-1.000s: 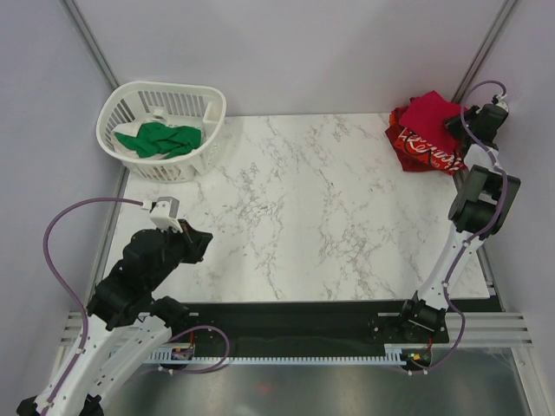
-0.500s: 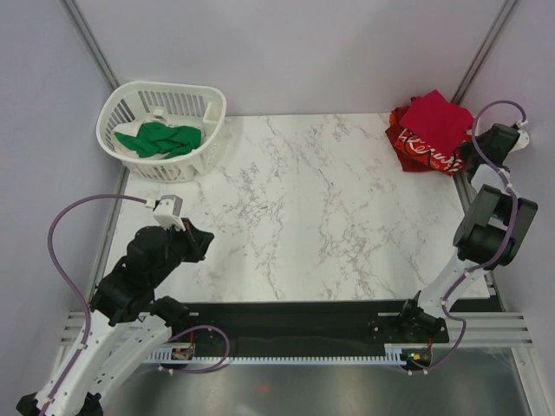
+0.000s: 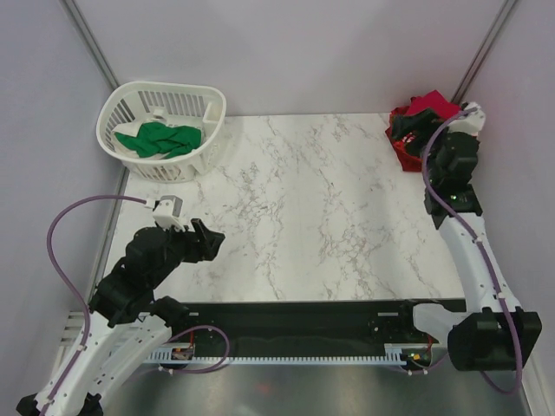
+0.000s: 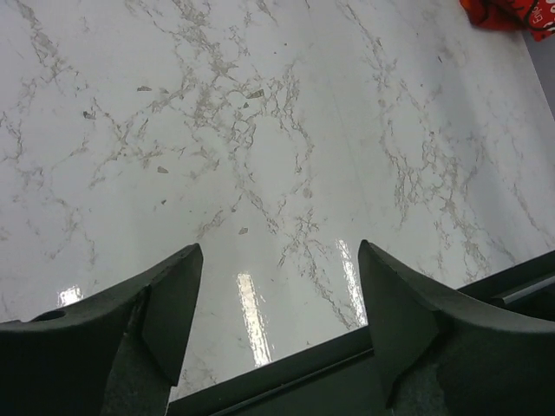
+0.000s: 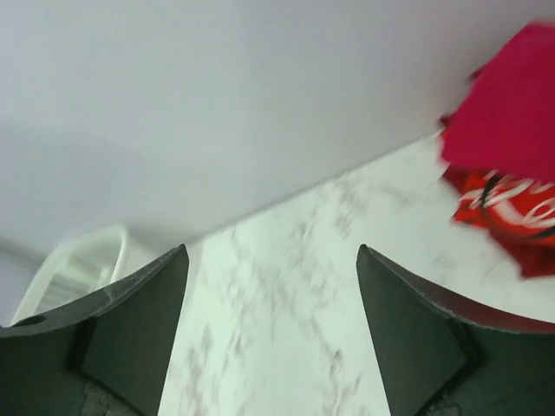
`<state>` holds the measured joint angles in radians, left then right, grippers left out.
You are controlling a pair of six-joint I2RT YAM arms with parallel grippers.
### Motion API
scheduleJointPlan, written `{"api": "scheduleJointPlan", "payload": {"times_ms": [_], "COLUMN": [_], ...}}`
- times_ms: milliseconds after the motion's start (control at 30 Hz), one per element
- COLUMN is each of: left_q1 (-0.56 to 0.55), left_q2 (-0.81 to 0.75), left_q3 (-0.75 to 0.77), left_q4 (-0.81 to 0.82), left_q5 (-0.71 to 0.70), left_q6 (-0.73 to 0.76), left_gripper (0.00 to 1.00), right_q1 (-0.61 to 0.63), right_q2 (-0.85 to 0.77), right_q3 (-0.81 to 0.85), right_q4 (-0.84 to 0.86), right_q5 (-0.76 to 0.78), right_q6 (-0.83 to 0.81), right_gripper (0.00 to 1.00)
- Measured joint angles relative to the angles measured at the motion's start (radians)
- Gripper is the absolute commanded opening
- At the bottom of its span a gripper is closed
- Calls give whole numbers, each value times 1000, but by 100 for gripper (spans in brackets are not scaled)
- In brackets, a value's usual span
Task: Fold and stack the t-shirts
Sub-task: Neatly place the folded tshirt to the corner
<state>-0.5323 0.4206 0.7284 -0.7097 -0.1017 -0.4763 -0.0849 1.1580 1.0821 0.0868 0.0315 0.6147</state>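
Observation:
A plain crimson t-shirt (image 3: 434,105) lies folded on a red-and-white lettered t-shirt (image 3: 408,152) at the table's far right corner. The right wrist view shows the crimson one (image 5: 512,104) above the lettered one (image 5: 512,212). A green t-shirt (image 3: 156,139) lies crumpled in the white basket (image 3: 160,87). My right gripper (image 3: 408,130) hovers over the stack's left edge, pointing left. It is open and empty (image 5: 271,260). My left gripper (image 3: 208,238) hangs open and empty (image 4: 277,260) above the near left of the table.
The marble table (image 3: 312,208) has a black strip along its near edge (image 4: 364,364). The basket shows blurred at the left of the right wrist view (image 5: 78,264). Grey walls close the back and both sides.
Both grippers went from shut to open. The right arm swung in from the table's right edge and now reaches over the stacked red t-shirts, partly hiding them.

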Motion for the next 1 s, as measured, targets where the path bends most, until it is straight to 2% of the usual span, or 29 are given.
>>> {"api": "scheduleJointPlan", "payload": {"times_ms": [100,233,367,533,667,833,1000], "left_q1": [0,0,0,0,18,87,222], "left_q2": [-2,41,156,375,598,797,864], "left_q3": [0,6,27,66,155,257,258], "left_q4": [0,21,136,421,592,713,748], "left_q5": [-1,-15,-84,-203,-245,-264,-253], "left_q6": [0,24,99,266,376,444,368], "left_gripper": [82,82,95,100,100,100,100], "right_q1": [148,303,430,450,450,450,450], "right_q2": [-55,-78,-237,-461,-535,-518,-451], "right_q3": [-105,-216,-381,-473,-470,-439,-411], "right_q4": [-19,-129,-240,-357,-435,-517,-540], "right_q5": [-84,-126,-149,-138,-93,-29,5], "right_q6": [-10,-42,-58,-71,-98,-111,-106], "right_gripper": [90,92,96,98,98,98,98]}}
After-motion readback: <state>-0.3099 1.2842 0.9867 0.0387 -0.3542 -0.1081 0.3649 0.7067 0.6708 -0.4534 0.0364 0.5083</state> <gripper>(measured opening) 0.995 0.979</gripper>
